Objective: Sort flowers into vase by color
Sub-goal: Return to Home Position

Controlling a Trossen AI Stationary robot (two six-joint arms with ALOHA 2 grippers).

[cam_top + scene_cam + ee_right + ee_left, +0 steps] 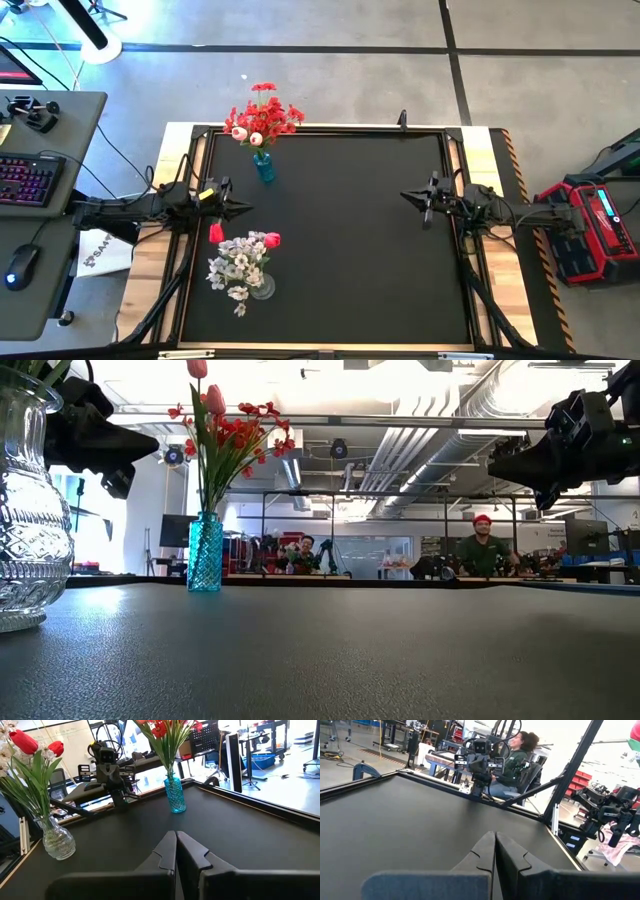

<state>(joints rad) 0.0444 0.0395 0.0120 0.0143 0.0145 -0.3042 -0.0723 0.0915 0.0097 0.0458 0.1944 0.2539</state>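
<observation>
I see my left end effector [495, 835] closed and empty at the bench's [340, 250] left edge, and my right end effector [176, 834] likewise at the right edge. Red flowers [263, 118] fill the blue vase [264, 168]; white sprays [235, 270] and red tulips [271, 239] share the clear vase [263, 289]

The left arm [140, 208], at mid left of the high view, and the right arm [490, 212], at mid right, were black. The left arm bore a small yellow label [207, 194]. The left gripper [495, 835] and the right gripper [176, 834] had dark, pointed fingers [479, 859] with stepped edges.
</observation>
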